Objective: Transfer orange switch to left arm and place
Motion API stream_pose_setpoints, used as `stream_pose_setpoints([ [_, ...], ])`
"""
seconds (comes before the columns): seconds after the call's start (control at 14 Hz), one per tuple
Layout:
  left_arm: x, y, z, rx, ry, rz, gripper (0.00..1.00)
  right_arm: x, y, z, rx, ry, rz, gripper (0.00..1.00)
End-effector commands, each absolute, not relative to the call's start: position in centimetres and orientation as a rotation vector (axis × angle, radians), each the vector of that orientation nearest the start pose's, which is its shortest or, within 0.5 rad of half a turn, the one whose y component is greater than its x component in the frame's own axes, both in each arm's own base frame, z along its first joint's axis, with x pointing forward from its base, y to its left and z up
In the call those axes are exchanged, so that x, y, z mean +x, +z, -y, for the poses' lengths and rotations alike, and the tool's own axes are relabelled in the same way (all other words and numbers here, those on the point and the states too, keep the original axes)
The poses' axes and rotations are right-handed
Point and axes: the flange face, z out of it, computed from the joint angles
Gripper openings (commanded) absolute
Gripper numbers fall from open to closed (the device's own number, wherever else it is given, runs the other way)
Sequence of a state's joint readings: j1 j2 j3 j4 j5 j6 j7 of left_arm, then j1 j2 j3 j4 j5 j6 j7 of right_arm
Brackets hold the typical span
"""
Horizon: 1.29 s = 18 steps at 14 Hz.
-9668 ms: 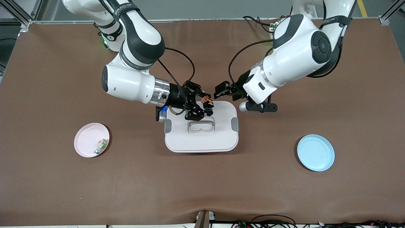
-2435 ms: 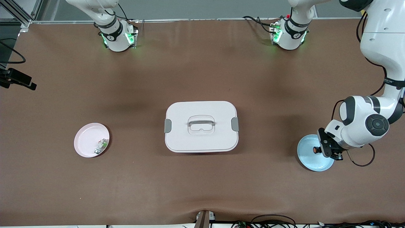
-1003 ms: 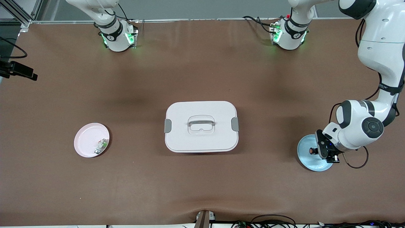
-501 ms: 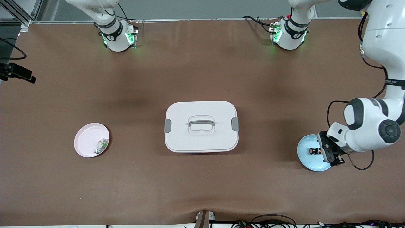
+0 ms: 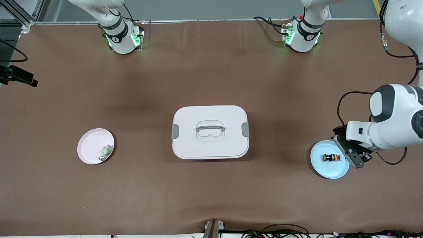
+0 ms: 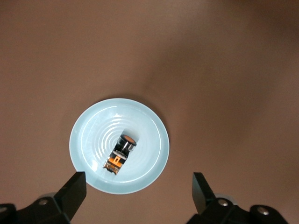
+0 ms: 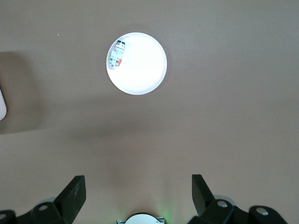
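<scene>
The orange switch [image 5: 331, 157] lies on its side on the blue plate [image 5: 325, 173], toward the left arm's end of the table. My left gripper [image 5: 351, 154] is open and empty, up over the plate's edge, apart from the switch. In the left wrist view the switch [image 6: 120, 153] lies on the plate [image 6: 154, 121], below the open left gripper [image 6: 138, 185]. The white box [image 5: 210, 132] stands shut in the middle of the table. My right gripper [image 7: 138, 186] is open and empty, held high over the table, and waits.
A pink plate [image 5: 89, 145] with a small green-and-white component [image 5: 105, 152] sits toward the right arm's end; it also shows in the right wrist view [image 7: 140, 70]. The right arm's base [image 5: 120, 36] and the left arm's base [image 5: 302, 34] stand farthest from the front camera.
The left gripper has let go of the switch, which now lies on the blue plate. The gripper has come down and drawn back toward the left arm's end. The right arm has moved well away from the box.
</scene>
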<state>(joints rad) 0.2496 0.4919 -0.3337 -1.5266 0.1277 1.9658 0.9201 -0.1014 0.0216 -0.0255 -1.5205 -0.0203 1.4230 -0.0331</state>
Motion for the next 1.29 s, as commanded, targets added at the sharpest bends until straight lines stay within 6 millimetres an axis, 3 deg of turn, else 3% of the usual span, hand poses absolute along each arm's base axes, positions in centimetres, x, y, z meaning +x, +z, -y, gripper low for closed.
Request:
stream_pose_setpoints([
  [0.0,67.7,41.5,1.1,-2.879,-0.024,-1.348,1.00,54.0,63.0,7.0,-3.147,0.184,-0.144,1.00],
  [0.29,66.4,45.7,0.1,-2.974,-0.047,-1.127,1.00,54.0,63.0,7.1,-3.148,0.184,-0.144,1.00],
  [0.43,65.5,47.2,-1.5,-3.052,-0.026,-0.959,1.00,54.0,63.0,7.1,-3.148,0.184,-0.142,1.00],
  [0.64,64.7,48.9,-1.7,-3.097,-0.005,-0.780,1.00,54.0,63.0,7.1,-3.148,0.184,-0.142,1.00],
  [0.93,63.4,50.0,-1.1,-3.151,0.080,-0.446,1.00,54.0,63.0,7.0,-3.149,0.184,-0.139,1.00],
  [1.15,62.5,52.2,0.8,-3.170,0.073,-0.032,1.00,54.0,63.0,7.1,-3.148,0.184,-0.142,1.00],
  [1.22,62.0,53.0,2.0,-3.169,0.078,0.030,1.00,54.0,63.0,7.1,-3.148,0.184,-0.144,1.00],
])
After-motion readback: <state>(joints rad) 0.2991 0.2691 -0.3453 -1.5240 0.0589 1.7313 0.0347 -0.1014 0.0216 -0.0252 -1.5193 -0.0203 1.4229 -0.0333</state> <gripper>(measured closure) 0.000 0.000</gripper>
